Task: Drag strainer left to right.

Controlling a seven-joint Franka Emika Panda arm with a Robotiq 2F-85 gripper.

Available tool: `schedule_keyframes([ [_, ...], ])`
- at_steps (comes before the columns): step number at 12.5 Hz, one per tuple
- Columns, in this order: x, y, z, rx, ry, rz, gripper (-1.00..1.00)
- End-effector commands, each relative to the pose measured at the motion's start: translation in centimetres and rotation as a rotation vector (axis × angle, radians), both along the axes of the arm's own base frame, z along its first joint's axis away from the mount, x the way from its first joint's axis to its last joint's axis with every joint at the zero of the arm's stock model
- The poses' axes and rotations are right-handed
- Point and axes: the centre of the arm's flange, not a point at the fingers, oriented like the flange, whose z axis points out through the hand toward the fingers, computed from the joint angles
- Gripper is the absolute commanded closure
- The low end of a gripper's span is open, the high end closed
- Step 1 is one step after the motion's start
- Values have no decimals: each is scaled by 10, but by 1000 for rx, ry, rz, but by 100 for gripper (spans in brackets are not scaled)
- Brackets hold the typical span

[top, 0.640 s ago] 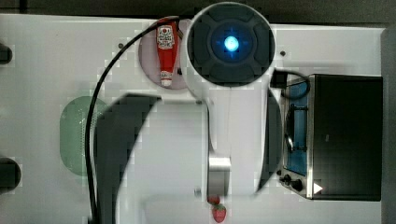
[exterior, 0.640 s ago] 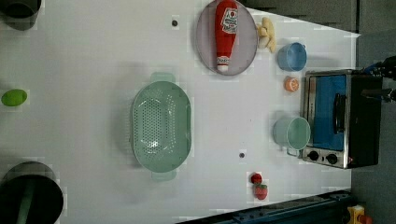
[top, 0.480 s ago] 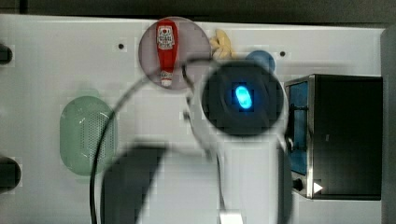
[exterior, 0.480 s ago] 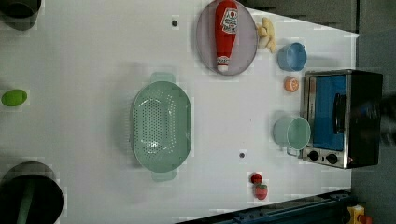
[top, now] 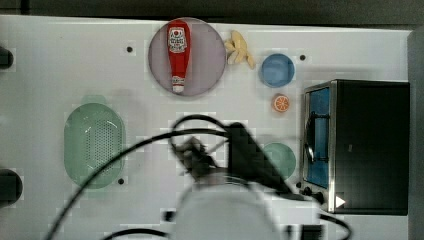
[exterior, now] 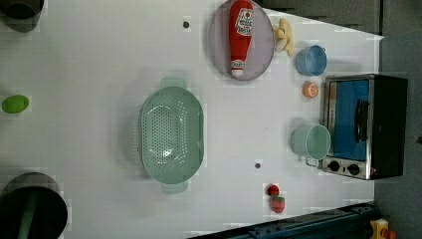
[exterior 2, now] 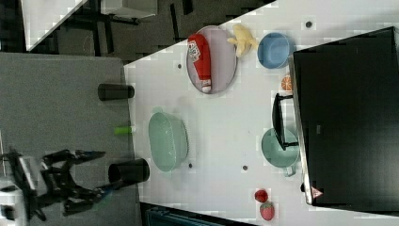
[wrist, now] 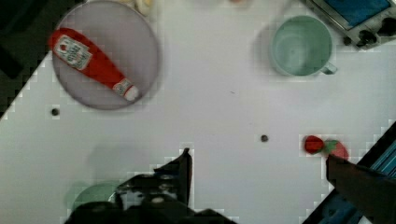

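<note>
The strainer is a pale mint-green oval colander with a dotted bottom. It lies flat on the white table at the top view's left and sits mid-table in the left view. In the right view it is near the table's left edge. My arm reaches in from the top view's bottom edge, to the right of the strainer and apart from it. In the wrist view my gripper is open, its dark fingers wide apart high above the table with nothing between them. A bit of the strainer shows behind one finger.
A ketchup bottle lies on a grey plate. Bananas, a blue cup and an orange half are nearby. A toaster oven, a green cup and strawberries stand at the left view's right.
In the top view my arm has swung down from over the plate and table middle toward the bottom edge. The strainer has not moved.
</note>
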Motion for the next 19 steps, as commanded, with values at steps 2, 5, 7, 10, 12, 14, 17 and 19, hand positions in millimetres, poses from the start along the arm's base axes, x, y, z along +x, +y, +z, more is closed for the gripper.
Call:
schedule_keyframes([
  [2, 19, 152, -88, -54, 131, -53, -100],
  [5, 24, 237, -133, -37, 93, -161, -100],
  [7, 28, 279, -172, 0, 102, -285, -100],
  [10, 31, 315, -241, 39, 165, -483, -100],
  [12, 36, 324, -285, 46, 195, -569, -100],
  [14, 40, 328, -328, 35, 214, -611, -100],
  [17, 49, 329, -388, 55, 240, -611, -100],
  [19, 56, 328, -420, 101, 251, -627, -100],
])
